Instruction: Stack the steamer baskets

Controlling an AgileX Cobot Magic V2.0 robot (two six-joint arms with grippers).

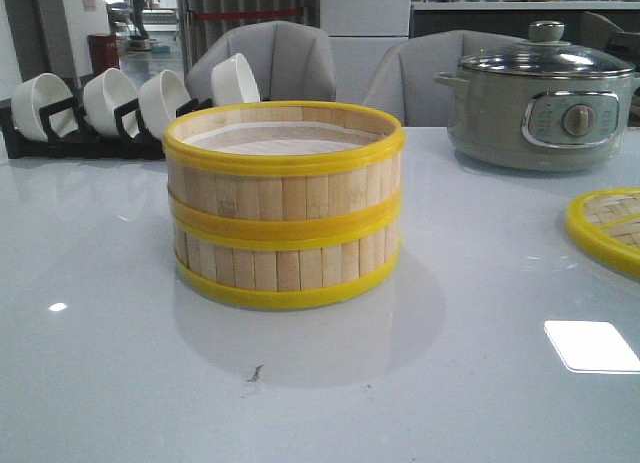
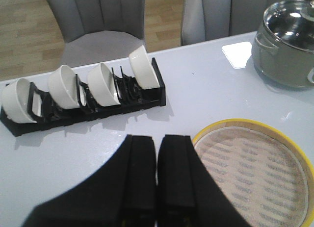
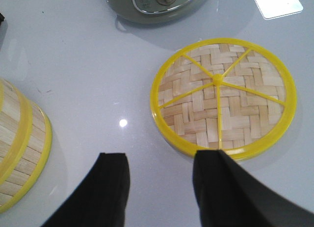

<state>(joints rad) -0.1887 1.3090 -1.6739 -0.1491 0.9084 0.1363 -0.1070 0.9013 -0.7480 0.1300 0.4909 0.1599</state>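
Two steamer baskets stand stacked in the middle of the table, the upper basket [image 1: 285,158] resting squarely on the lower basket [image 1: 285,263]. Both have pale bamboo slats and yellow rims. The upper one's whitish liner [image 2: 255,173] shows in the left wrist view. My left gripper [image 2: 157,138] is shut with nothing in it, hovering above the table just beside the stack's rim. My right gripper [image 3: 159,161] is open over bare table between the stack [image 3: 22,138] and the lid, holding nothing. Neither gripper appears in the front view.
A flat woven lid [image 3: 223,99] with a yellow rim lies right of the stack, also at the front view's right edge [image 1: 608,228]. A grey-green electric pot [image 1: 540,98] stands at the back right. A black rack of white bowls [image 1: 120,108] sits at the back left.
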